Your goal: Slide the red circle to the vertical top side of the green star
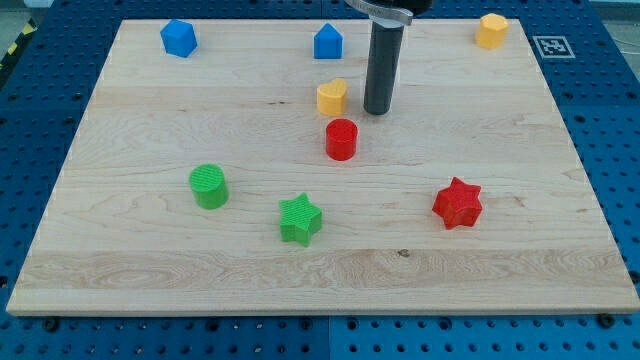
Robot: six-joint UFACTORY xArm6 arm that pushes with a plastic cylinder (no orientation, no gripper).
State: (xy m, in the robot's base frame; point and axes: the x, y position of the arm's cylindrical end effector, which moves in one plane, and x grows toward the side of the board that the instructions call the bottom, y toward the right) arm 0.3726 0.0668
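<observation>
Red circle point(341, 139) sits on the wooden board point(150, 270), my tip point(378, 110) just above-right; no jaws.

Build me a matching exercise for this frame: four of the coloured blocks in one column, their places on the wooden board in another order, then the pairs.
Blocks:
1. red cylinder block
2. green star block
3. red star block
4. yellow hexagon block

Places:
A. the view's top right corner
B. nearest the view's bottom edge, left of centre
C. just below and left of my tip
D. right half, level with the green cylinder block

Pairs: 1-C, 2-B, 3-D, 4-A
</observation>
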